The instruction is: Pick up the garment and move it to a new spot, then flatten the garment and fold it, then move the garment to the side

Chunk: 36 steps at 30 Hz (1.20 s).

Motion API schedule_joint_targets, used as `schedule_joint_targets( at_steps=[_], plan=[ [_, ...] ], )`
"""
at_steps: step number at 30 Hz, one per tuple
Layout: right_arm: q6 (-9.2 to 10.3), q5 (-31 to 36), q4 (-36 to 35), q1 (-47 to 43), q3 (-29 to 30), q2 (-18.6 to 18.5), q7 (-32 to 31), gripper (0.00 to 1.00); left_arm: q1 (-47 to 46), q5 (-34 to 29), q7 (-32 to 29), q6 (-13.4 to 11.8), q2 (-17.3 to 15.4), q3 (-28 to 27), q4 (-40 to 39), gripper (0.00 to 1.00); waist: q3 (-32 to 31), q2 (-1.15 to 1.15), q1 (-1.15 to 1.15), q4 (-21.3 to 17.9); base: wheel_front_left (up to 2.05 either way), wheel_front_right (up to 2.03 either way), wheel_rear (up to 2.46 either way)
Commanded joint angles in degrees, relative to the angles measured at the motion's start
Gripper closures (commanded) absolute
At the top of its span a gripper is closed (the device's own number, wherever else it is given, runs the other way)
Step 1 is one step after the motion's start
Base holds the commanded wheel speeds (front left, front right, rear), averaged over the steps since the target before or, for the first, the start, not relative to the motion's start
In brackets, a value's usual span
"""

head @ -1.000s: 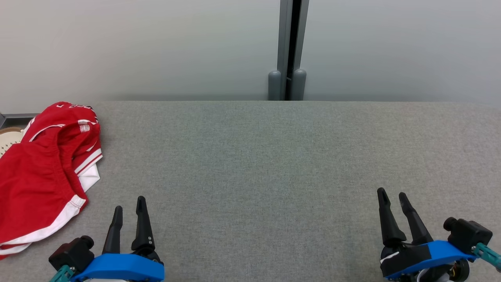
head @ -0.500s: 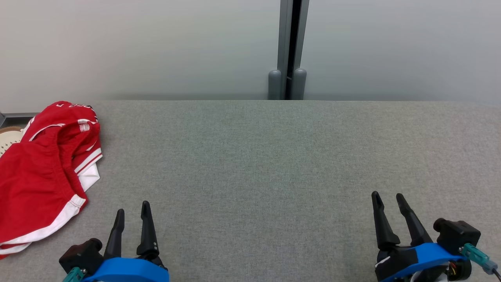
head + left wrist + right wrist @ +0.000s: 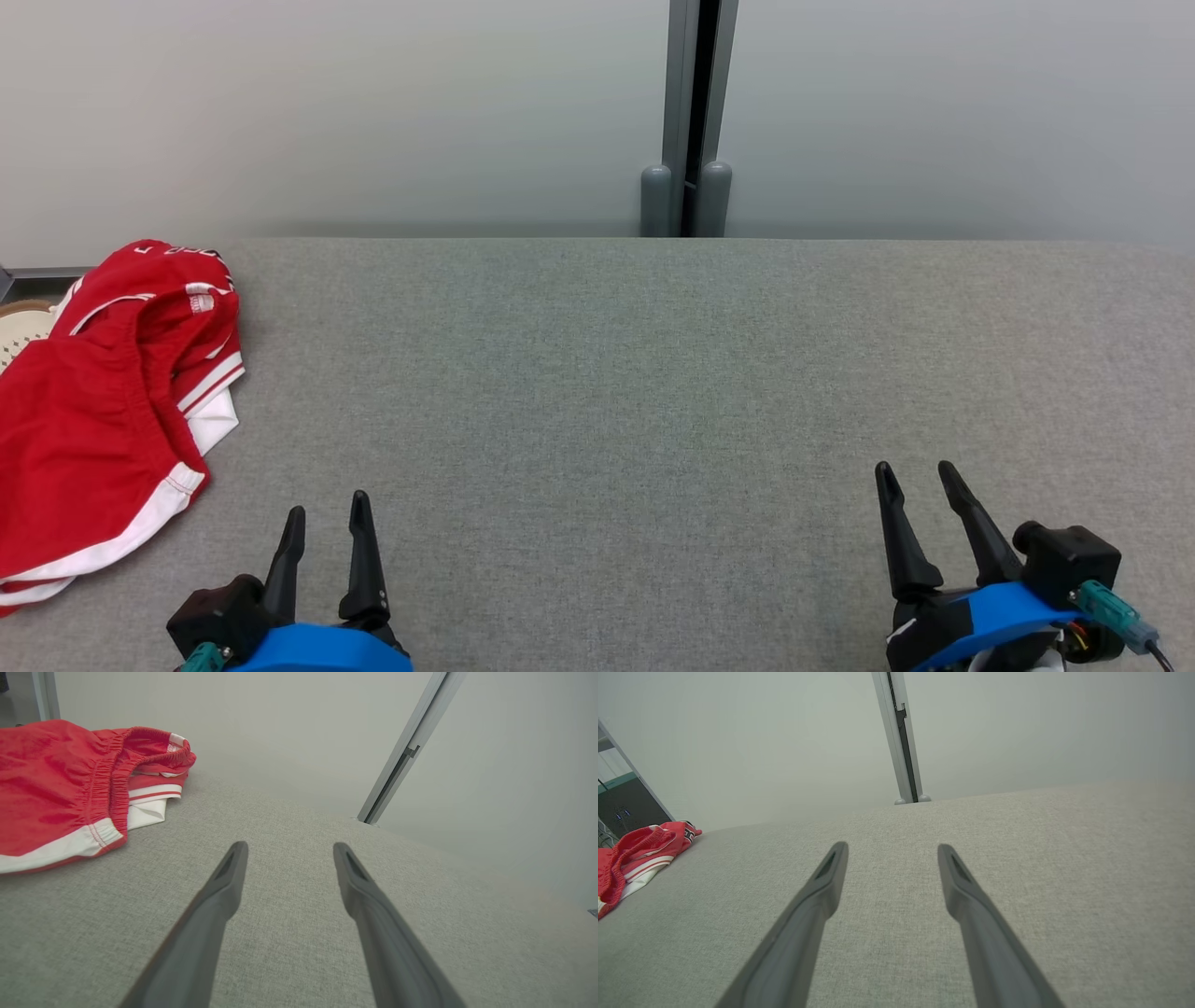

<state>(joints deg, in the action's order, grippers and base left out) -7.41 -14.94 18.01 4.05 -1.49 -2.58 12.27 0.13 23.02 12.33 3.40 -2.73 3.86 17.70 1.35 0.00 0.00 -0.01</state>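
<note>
The garment (image 3: 89, 429) is a pair of red shorts with white trim, lying crumpled at the far left of the grey table (image 3: 607, 373). It also lies at the upper left in the left wrist view (image 3: 65, 793) and at the left edge in the right wrist view (image 3: 635, 854). My left gripper (image 3: 327, 509) hovers open near the front edge, to the right of the garment and apart from it. At the front right my right gripper (image 3: 915, 476) is open with nothing between its fingers.
A pale wall with a grey vertical post (image 3: 689, 121) stands just behind the table's far edge. A woven basket rim (image 3: 19, 331) peeks out at the left behind the garment. The grey fabric surface stretches wide between the two grippers.
Both grippers have drawn back toward the front edge, the left shifting slightly right and the right slightly left. The garment has not moved.
</note>
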Motion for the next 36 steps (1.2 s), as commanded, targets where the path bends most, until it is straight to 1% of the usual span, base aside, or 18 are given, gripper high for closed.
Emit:
schedule_joint_targets(
  at_steps=[1,25,36],
  plan=[
    [-0.11,1.4,0.0,0.9,-0.1,-0.4,0.7,0.0,0.2,-1.1,0.5,-0.3,-0.2,0.0,0.0,0.0,0.0,0.0,0.0,0.0,0.0,0.0,0.0],
    [-0.09,10.7,1.9,1.1,-0.4,-0.5,3.1,0.0,0.7,-8.3,3.0,-0.9,-0.2,1.1,2.8,0.0,0.1,0.0,0.0,0.1,0.0,0.0,0.0],
    [-0.09,10.2,2.1,1.1,-0.2,-0.5,3.0,0.0,0.4,-8.1,2.9,-0.8,-0.2,1.1,3.6,0.0,0.1,0.0,0.0,0.0,0.0,0.0,0.0]
  ],
)
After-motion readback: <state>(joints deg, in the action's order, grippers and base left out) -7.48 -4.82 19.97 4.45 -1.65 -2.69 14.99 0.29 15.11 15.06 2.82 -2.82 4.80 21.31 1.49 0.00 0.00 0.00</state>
